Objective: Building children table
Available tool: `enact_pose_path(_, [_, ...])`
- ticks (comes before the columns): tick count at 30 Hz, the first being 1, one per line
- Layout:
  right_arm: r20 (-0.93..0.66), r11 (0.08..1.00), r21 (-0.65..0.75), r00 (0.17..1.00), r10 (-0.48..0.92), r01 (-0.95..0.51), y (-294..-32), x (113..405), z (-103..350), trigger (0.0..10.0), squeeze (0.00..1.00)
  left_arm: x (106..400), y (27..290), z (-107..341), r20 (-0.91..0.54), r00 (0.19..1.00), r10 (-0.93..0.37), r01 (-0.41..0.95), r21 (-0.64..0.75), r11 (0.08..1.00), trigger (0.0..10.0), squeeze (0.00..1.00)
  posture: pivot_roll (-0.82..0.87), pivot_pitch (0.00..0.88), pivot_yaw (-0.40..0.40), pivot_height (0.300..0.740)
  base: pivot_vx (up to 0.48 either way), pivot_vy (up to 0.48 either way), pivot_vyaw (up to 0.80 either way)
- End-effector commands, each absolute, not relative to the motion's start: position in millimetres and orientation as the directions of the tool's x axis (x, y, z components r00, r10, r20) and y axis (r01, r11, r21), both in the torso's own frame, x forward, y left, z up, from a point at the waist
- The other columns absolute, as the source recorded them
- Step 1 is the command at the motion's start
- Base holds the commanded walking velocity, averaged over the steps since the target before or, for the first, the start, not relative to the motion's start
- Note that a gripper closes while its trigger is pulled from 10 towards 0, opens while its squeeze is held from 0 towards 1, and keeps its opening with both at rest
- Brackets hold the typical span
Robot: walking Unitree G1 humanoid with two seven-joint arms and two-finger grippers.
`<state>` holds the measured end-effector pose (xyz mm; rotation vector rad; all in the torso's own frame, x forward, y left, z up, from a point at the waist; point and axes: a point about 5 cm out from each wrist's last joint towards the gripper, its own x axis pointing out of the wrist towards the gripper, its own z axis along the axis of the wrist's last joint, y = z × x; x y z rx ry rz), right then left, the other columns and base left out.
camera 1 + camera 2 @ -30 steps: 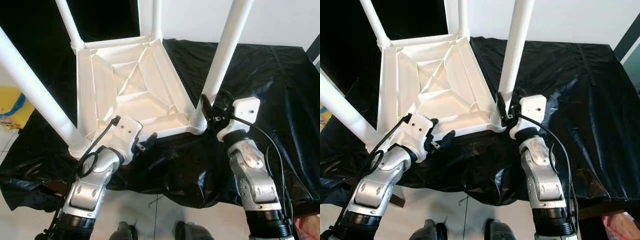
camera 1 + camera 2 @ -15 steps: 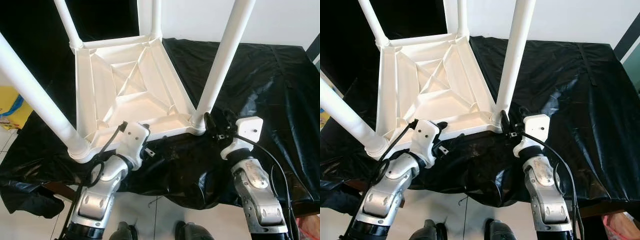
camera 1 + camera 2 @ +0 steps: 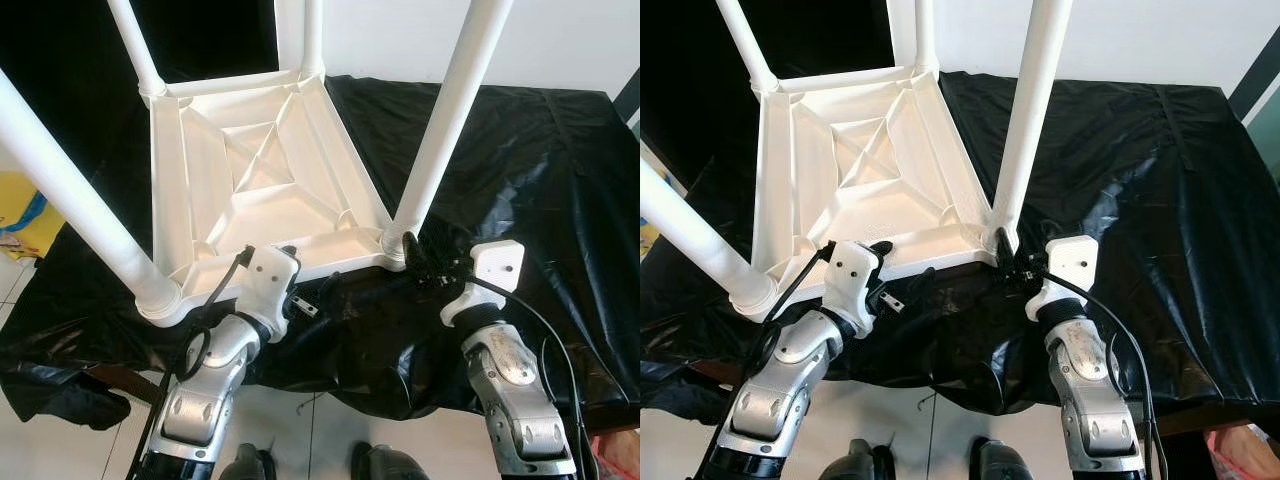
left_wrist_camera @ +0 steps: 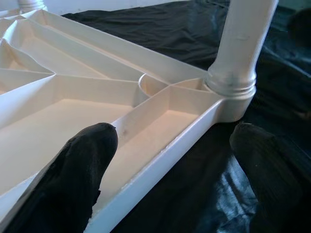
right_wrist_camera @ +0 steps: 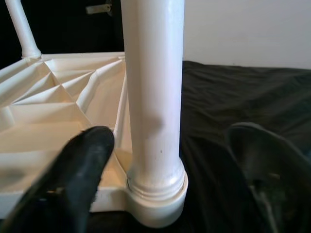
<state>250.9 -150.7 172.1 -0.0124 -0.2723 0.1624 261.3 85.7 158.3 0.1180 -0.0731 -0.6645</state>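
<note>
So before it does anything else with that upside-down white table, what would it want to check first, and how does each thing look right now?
1. All four legs are seated in the table corners: ok for the near right leg, whose collar sits flush in its socket; cannot tell for the others.
2. The table lies flat, top down, on the black sheet: ok.
3. The right gripper is free of the near right leg, jaws open with a finger on either side of it: ok.
4. The left gripper is free of the table's near edge, jaws open and straddling the rim: ok.
5. The sheet is smooth under the table: not ok, it is wrinkled at the front.
</note>
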Motion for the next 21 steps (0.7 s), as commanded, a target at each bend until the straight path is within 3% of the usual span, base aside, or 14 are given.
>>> enact_pose_path(1, [0.250,0.988,-0.031,0.956,0.153,-0.150,-151,249,168,10.0,1.00,261,91,158,0.055,0.834,-0.550,0.540,0.125,0.832,10.0,1.00,-0.10,0.157,0.022,0.740,0.000,0.000,0.00])
enact_pose_path(5, [0.242,0.990,-0.033,0.960,0.143,-0.139,-153,248,164,10.0,1.00,260,92,155,0.072,0.834,-0.546,0.537,0.117,0.835,10.0,1.00,-0.10,0.156,0.025,0.740,0.000,0.000,0.00])
enact_pose_path(6, [0.236,0.991,-0.040,0.962,0.135,-0.129,-154,248,162,10.0,1.00,259,93,152,0.081,0.843,-0.532,0.520,0.131,0.844,10.0,0.00,-0.10,0.156,0.025,0.740,0.000,0.000,0.00])
enact_pose_path(7, [0.236,0.991,-0.040,0.962,0.135,-0.129,-154,248,162,10.0,1.00,259,93,152,0.081,0.843,-0.532,0.520,0.131,0.844,10.0,0.00,-0.10,0.156,0.025,0.740,0.000,0.000,0.00])
enact_pose_path(8, [0.234,0.991,-0.040,0.963,0.133,-0.127,-154,248,161,10.0,0.00,259,94,151,0.086,0.846,-0.527,0.514,0.133,0.847,10.0,0.00,-0.10,0.156,0.025,0.740,0.000,0.000,0.00])
enact_pose_path(10, [0.233,0.991,-0.039,0.964,0.130,-0.124,-154,248,159,10.0,0.00,258,94,148,0.085,0.848,-0.524,0.512,0.125,0.850,10.0,0.00,-0.10,0.156,0.023,0.740,0.000,0.000,0.00])
enact_pose_path(11, [0.229,0.992,-0.036,0.965,0.130,-0.125,-154,246,156,0.0,0.00,257,94,146,0.089,0.850,-0.518,0.508,0.115,0.854,1.8,0.00,-0.10,0.155,0.024,0.740,0.000,0.000,0.00])
enact_pose_path(12, [0.226,0.992,-0.033,0.966,0.128,-0.123,-154,245,153,0.0,0.00,256,95,144,0.092,0.854,-0.513,0.504,0.106,0.857,1.0,0.00,-0.10,0.155,0.024,0.740,0.000,0.000,0.00])
enact_pose_path(13, [0.224,0.992,-0.032,0.966,0.126,-0.122,-154,244,152,0.0,0.00,256,95,143,0.095,0.856,-0.509,0.500,0.102,0.860,1.0,0.00,-0.10,0.155,0.024,0.740,0.000,0.000,0.00])
enact_pose_path(14, [0.219,0.992,-0.029,0.968,0.125,-0.122,-155,243,149,0.0,0.00,256,96,142,0.107,0.858,-0.502,0.495,0.081,0.865,0.0,0.00,-0.10,0.153,0.023,0.740,0.000,0.000,0.00])
enact_pose_path(21, [0.198,0.992,-0.032,0.972,0.126,-0.122,-155,242,141,0.0,0.00,253,95,133,0.104,0.859,-0.501,0.496,0.074,0.865,0.0,0.00,-0.10,0.149,0.024,0.740,0.000,0.000,0.00])
